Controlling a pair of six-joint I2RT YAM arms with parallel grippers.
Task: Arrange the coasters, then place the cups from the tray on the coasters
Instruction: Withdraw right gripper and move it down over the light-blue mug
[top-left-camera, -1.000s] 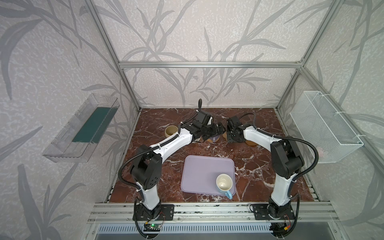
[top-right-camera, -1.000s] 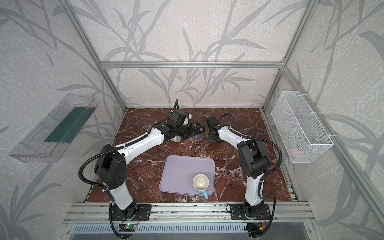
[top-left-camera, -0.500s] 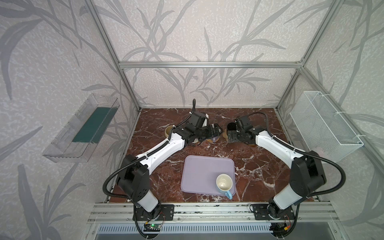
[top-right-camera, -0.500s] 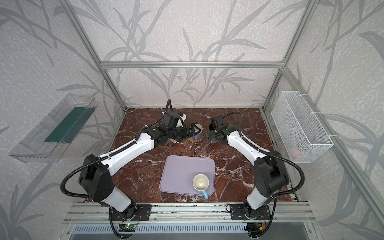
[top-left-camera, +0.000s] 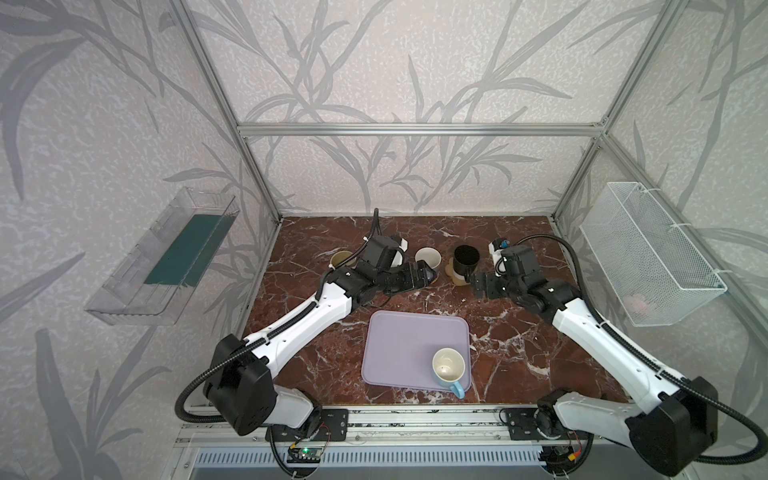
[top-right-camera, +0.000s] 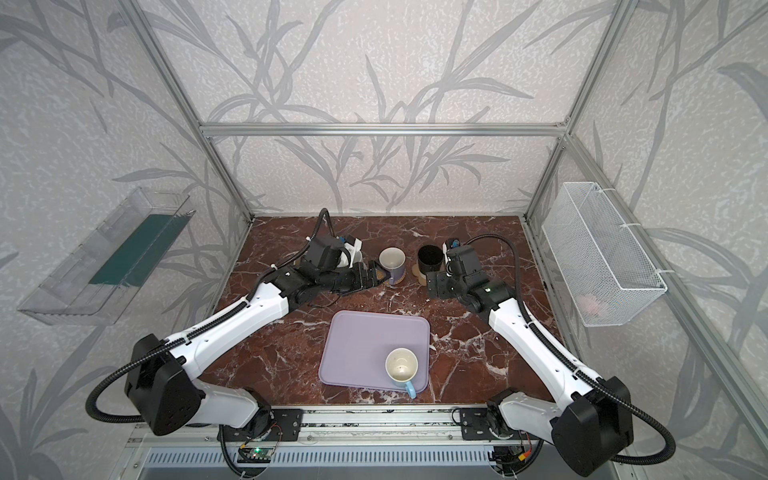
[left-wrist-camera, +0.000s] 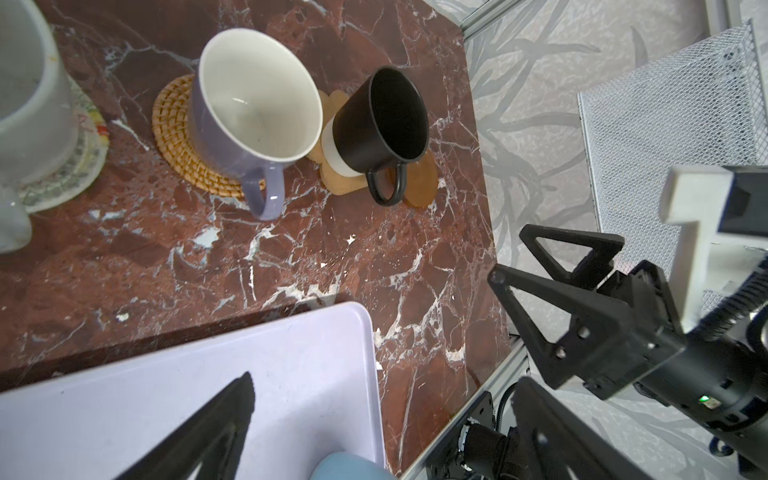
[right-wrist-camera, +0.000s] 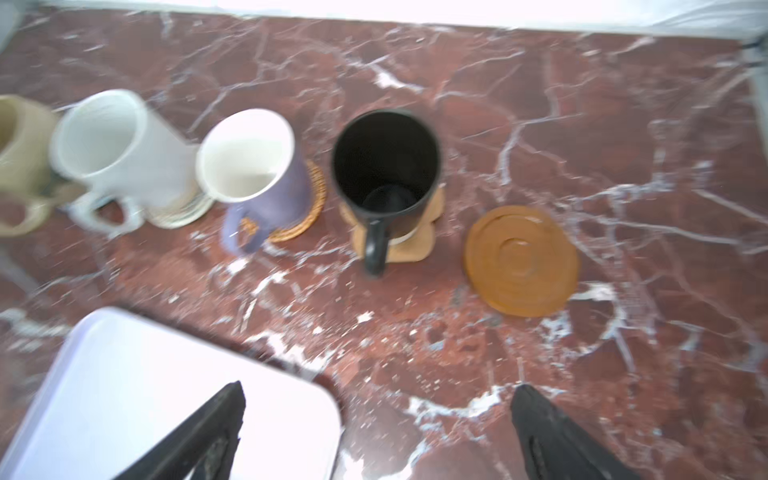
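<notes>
The red marble table (top-left-camera: 316, 332) carries the lavender tray (top-left-camera: 407, 345) near its front edge. One cup is left on the tray: the light blue mug (top-left-camera: 448, 365), upright in the near right corner with its handle reaching out over the rim. Both arms are stretched toward the back row. The left gripper (top-right-camera: 374, 276) has its jaws spread and holds nothing, just beside the lavender mug (top-right-camera: 392, 262). The right gripper (right-wrist-camera: 380, 388) is also wide apart and empty, in front of the black mug (top-left-camera: 465, 259). The beige mug (top-left-camera: 341, 258) and the speckled white mug (right-wrist-camera: 108, 141) stand at the left end of the row. The lavender mug sits on the rattan coaster (left-wrist-camera: 174, 137) and the black one on the paw coaster (left-wrist-camera: 336, 183). The brown saucer coaster (right-wrist-camera: 521, 259) lies bare just beside the paw coaster. The likely risks come with the last carry. The saucer looks glossy and may skid on the marble if the mug lands off-centre. Wide jaws coming down there could clip the black mug next to it. Gripping so close to the tray corner could drag the tray.
</notes>
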